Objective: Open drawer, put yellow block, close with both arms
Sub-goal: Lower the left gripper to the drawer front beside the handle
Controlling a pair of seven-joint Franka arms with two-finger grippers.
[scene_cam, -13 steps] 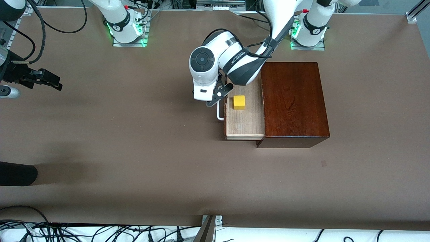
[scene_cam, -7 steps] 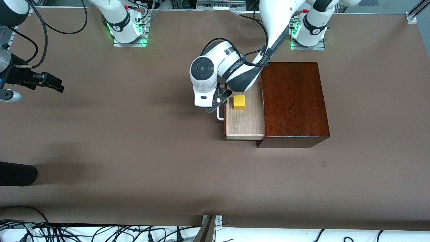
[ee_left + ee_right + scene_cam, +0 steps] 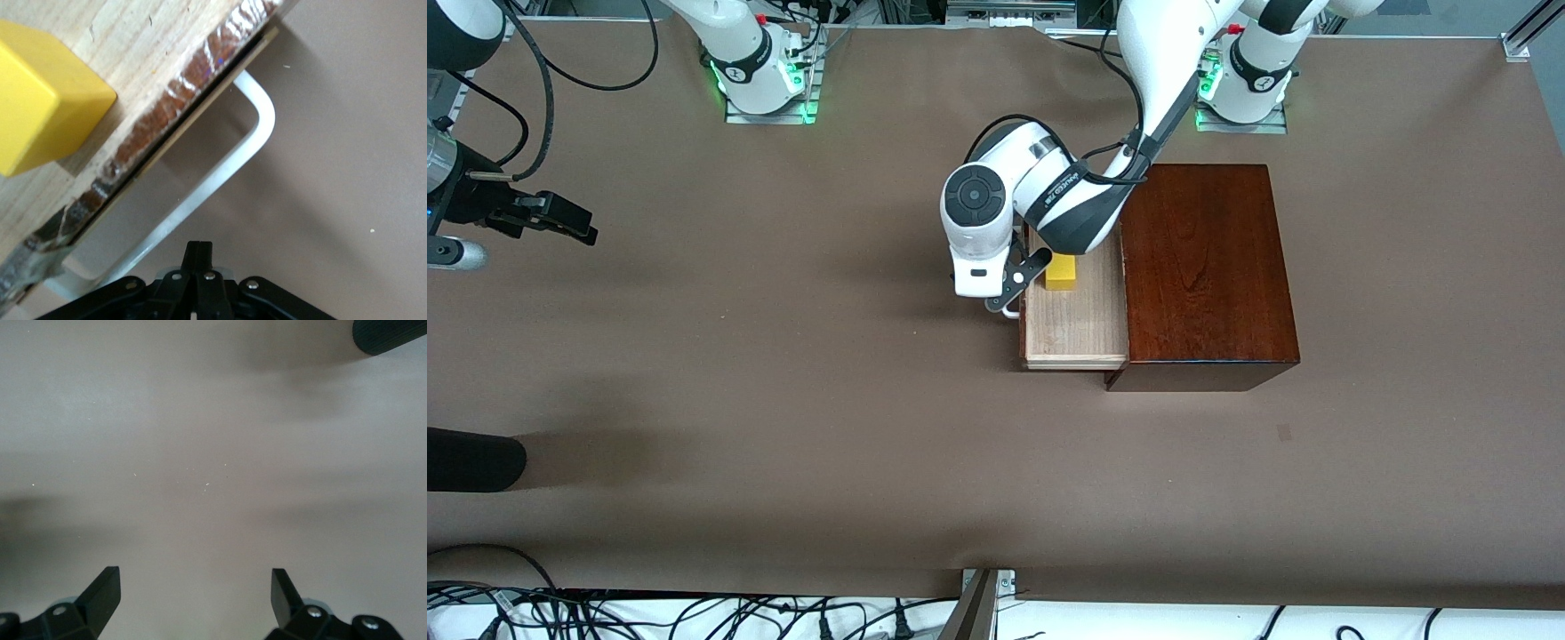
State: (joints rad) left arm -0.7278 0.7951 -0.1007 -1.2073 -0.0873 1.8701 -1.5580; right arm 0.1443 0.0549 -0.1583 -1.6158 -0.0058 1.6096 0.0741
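Item 1, desk (image 3: 783, 427): brown covering, nearest stretch bare apart from a dark rounded object (image 3: 471, 460) at the right arm's end; I cannot identify it.

Item 2, drawer (image 3: 1076, 329): pale wood tray drawn out of the mahogany box (image 3: 1205, 267) toward the right arm's end of the desk. Its long axis runs along the box's open face, from nearer the front camera to farther. White loop handle (image 3: 220, 180) stands on the dark front panel, facing the right arm's end.

Item 3, yellow block (image 3: 1060, 274): resting on the drawer floor, in the half farther from the front camera, just inside the front panel. Placement step I judge complete.

Item 4, left hand (image 3: 1014, 289): fingers pressed together, holding nothing, sitting just outside the drawer front at the handle. The left wrist view shows the loop directly ahead of the closed fingertips (image 3: 198, 257). The drawer lies from this hand toward the box, so the push I expect to command runs straight along that line, square to the drawer's long axis. This hand is by far the nearer of the two.

Item 5, right hand (image 3: 551, 218): fingers spread wide, empty, over bare desk at its own end, well apart from the drawer. Waiting.

Item 6, arm bases: farthest row, green lights showing.
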